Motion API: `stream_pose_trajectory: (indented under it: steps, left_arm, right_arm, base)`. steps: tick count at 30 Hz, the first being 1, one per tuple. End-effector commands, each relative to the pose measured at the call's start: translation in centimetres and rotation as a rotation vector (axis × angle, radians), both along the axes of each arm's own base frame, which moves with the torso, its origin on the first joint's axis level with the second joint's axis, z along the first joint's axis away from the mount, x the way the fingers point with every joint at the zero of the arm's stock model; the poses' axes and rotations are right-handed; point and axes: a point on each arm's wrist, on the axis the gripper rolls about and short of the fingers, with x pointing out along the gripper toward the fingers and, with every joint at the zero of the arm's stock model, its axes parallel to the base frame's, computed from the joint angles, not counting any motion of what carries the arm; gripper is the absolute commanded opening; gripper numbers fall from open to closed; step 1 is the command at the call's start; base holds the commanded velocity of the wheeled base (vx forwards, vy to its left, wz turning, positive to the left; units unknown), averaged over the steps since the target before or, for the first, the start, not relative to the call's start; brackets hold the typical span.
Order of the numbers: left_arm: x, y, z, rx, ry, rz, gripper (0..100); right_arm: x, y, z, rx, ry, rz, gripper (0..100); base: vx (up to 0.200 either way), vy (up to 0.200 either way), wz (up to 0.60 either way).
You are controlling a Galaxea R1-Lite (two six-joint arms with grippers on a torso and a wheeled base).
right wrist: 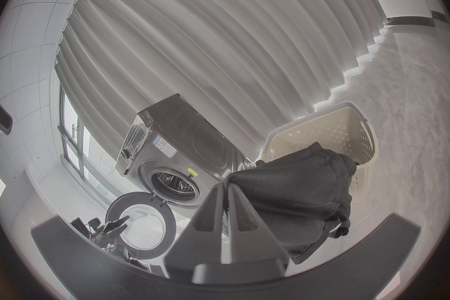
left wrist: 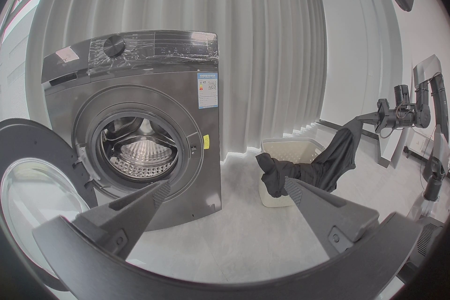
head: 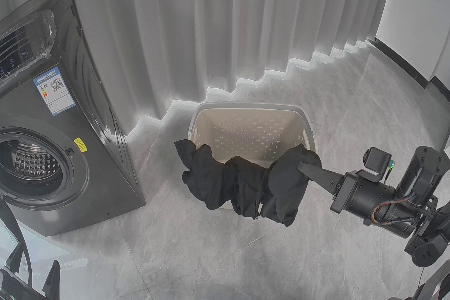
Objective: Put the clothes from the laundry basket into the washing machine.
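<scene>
From the head view, the grey washing machine (head: 70,137) stands on the left against the white curtain (head: 211,10), its round opening facing out over the pale floor (head: 225,258). The cream laundry basket (head: 248,108) sits on the floor to its right, just in front of the curtain. A black garment (head: 234,183) hangs across the basket's near rim, one end spilling over the corner nearer the machine. The right gripper (head: 304,168) has its tip buried in the other end. The left gripper (head: 33,270) sits low at the near left corner, in front of the machine.

In the left wrist view, the left gripper's fingers (left wrist: 154,195) stand wide apart with nothing between them, and they point toward the machine. The machine's door (left wrist: 37,183) is swung fully open, baring the steel drum (left wrist: 140,151). Farther off, the right gripper holds one end of the garment well above the basket. The cloth slopes from it down to the rim, and its other end droops over the front.

In the right wrist view, the right gripper's jaws are pressed together, pinching a fold of the black cloth. The rest bunches in front of the basket. The machine and its open door are beyond.
</scene>
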Motion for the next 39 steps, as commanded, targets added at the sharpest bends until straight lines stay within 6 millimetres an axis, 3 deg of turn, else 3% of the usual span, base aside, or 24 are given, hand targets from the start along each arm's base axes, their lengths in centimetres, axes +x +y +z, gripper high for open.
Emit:
stream_pose_trajectory:
  steps: [1,8,13,22,39]
  left_arm:
    - [0.0,0.0,-0.5,0.0,0.001,0.001,100]
    - [0.0,0.0,-0.5,0.002,0.003,-0.001,100]
    - [0.0,0.0,-0.5,0.002,0.003,0.001,100]
    - [0.0,0.0,-0.5,0.004,0.004,-0.001,100]
    - [0.0,0.0,-0.5,-0.001,0.001,-0.001,100]
  right_arm:
    - [-0.4,-0.7,-0.4,-0.01,0.015,0.017,0]
    - [-1.5,-2.0,-0.5,0.013,-0.017,0.063,0]
    - [-1.6,-1.8,-0.6,0.009,-0.018,0.092,0]
    - [-1.7,-1.6,-0.7,0.004,-0.017,0.098,0]
    - [-1.7,-1.1,-0.3,-0.021,-0.073,0.119,0]
  base:
    - [0.0,0.0,0.0]
    - [0.0,0.0,0.0]
    - [0.0,0.0,0.0]
    - [-0.2,0.0,0.0]
    - [0.0,0.0,0.0]
